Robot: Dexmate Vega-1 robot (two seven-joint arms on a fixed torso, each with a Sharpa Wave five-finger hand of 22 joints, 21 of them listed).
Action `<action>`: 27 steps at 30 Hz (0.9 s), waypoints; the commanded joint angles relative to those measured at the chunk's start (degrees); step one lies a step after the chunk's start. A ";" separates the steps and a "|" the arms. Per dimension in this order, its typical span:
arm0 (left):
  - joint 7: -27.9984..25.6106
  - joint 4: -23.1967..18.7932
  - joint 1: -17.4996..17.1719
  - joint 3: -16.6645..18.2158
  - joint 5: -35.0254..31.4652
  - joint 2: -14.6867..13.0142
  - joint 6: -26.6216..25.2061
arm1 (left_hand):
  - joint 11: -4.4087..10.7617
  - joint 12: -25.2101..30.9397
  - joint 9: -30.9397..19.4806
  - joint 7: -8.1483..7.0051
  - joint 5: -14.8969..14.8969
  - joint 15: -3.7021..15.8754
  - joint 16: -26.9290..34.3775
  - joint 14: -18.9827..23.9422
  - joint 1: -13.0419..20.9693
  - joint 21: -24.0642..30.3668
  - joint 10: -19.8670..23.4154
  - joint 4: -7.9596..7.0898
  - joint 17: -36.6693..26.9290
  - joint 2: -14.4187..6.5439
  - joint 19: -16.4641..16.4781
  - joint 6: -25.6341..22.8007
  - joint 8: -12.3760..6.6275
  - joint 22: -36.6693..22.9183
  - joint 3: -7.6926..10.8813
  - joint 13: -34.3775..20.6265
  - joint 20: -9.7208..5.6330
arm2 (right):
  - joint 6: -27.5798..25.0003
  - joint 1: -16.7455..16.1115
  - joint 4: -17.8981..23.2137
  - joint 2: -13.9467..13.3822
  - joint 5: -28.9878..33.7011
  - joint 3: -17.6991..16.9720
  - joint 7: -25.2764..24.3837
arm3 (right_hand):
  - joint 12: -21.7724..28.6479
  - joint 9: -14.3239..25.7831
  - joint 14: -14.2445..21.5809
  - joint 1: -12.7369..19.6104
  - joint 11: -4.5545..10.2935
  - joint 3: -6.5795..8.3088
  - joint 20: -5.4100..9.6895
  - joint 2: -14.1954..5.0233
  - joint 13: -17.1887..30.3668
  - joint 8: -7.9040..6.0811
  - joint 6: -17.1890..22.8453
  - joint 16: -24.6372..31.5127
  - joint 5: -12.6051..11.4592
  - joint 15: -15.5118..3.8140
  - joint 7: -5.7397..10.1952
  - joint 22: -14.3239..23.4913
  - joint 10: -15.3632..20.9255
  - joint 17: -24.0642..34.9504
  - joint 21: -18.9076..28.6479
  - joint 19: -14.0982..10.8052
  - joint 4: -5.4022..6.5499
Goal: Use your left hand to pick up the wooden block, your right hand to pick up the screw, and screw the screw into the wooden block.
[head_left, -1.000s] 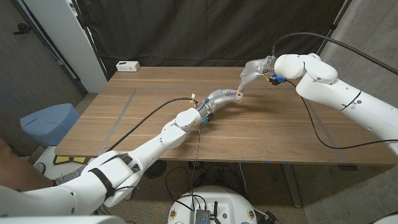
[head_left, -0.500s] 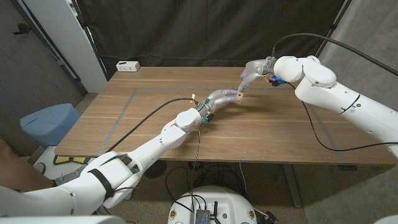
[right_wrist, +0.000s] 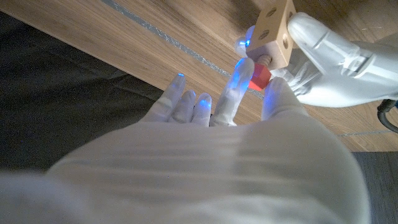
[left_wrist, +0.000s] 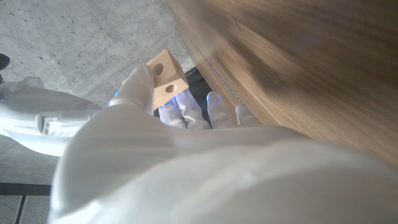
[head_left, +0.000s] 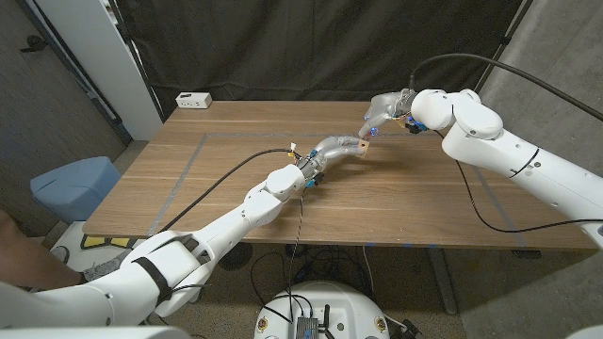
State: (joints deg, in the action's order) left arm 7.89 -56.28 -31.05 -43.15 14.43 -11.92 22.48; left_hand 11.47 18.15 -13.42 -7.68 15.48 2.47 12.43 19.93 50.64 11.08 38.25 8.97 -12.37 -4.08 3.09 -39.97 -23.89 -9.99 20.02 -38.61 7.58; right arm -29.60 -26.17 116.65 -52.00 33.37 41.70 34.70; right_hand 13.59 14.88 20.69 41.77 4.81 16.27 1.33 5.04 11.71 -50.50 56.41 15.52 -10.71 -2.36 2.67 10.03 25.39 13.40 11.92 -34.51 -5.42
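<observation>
My left hand holds the small pale wooden block above the far middle of the table. The block shows round holes in its faces, pinched at the fingertips. In the right wrist view the block has a screw with a red head set into its underside. My right hand pinches that red head between a finger and the thumb. The two hands meet at the block.
A white power strip lies at the table's far left corner. Grey tape lines mark the wooden tabletop. A blue seat stands left of the table. Black curtains hang behind.
My right arm has shifted slightly left and the hand has turned a little at the screw. The left hand and block stay nearly in place.
</observation>
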 commanded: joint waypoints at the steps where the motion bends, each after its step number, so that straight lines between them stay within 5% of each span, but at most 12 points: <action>1: -0.09 -0.23 -0.20 0.06 0.15 -0.11 -0.19 | -0.03 0.14 -0.15 -0.06 0.22 3.10 -0.02 0.49 0.09 0.22 0.41 -0.15 -0.17 -0.64 -0.02 -2.55 -0.31 -0.21 0.30 -0.10 0.30 | -0.86 -0.64 0.45 0.34 1.37 -0.05 0.09 | -0.45 0.00 0.45 -2.70 -0.38 -1.61 -0.03 1.29 0.18 0.41 -1.23 0.22 -0.96 -2.90 -0.43 0.10 0.30 0.00 0.03 -0.69 0.57; 14: -0.02 0.10 -0.11 0.06 0.15 -0.01 0.17 | -0.14 0.10 -0.15 -0.19 0.24 3.03 -0.06 0.45 0.00 0.22 0.33 -0.22 -0.16 -0.66 -0.03 -2.55 -0.29 -0.21 0.34 -0.10 0.29 | -1.94 -0.77 2.70 -0.85 2.64 -0.69 2.20 | -1.64 1.20 -0.22 -6.70 -1.27 -3.91 -0.58 2.02 0.23 1.18 -6.29 -0.40 -2.36 -2.34 -0.85 0.11 -1.32 -0.06 -0.49 0.31 1.90; 27: 0.07 -0.22 -0.24 0.01 0.14 -0.07 0.10 | -0.13 0.12 -0.15 -0.19 0.24 3.06 -0.06 0.51 0.01 0.21 0.37 -0.18 -0.14 -0.60 -0.06 -2.62 -0.30 -0.21 0.34 -0.11 0.31 | -2.01 -0.48 3.91 -1.51 3.75 -1.03 4.54 | -2.23 1.89 -1.01 -6.91 -1.93 -4.55 -1.18 1.75 0.37 1.90 -10.49 -0.92 -3.45 -1.78 -1.01 0.08 -2.61 -0.17 -0.83 1.34 1.63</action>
State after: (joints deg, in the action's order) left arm 7.85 -56.30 -31.17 -43.11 14.58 -11.95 22.52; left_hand 11.47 18.15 -13.46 -7.68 15.42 2.47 12.43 19.93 50.42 11.08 38.26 8.83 -12.37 -4.19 3.09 -39.97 -24.06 -10.00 20.17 -38.61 7.58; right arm -31.34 -26.79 119.48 -52.88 35.95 41.06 36.87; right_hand 11.43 16.62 20.03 35.06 2.96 12.14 0.39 7.00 11.87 -48.72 46.54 14.81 -13.80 -2.16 1.63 10.01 23.10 13.30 11.22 -33.57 -3.75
